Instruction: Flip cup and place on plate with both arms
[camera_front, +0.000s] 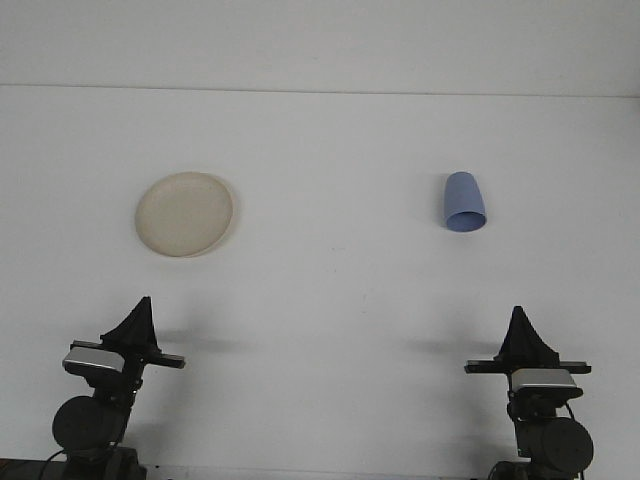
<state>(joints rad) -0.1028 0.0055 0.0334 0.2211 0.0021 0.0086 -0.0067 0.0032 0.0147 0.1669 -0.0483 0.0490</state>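
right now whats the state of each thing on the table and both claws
blue cup: upside down, wide mouth on the table, narrow base up, held by nothing
cream plate: flat on the table, right way up, nothing on it
left claw: low near the front edge, tips together, holding nothing, well short of the plate
right claw: low near the front edge, tips together, holding nothing, well short of the cup

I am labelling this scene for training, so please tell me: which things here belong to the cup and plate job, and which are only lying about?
Belonging to the job:
- blue cup, upside down on the table, right side
- cream plate, left side, nothing on it
- left hand and right hand, both near the front edge, holding nothing

Only lying about:
- nothing else; only the white table itself
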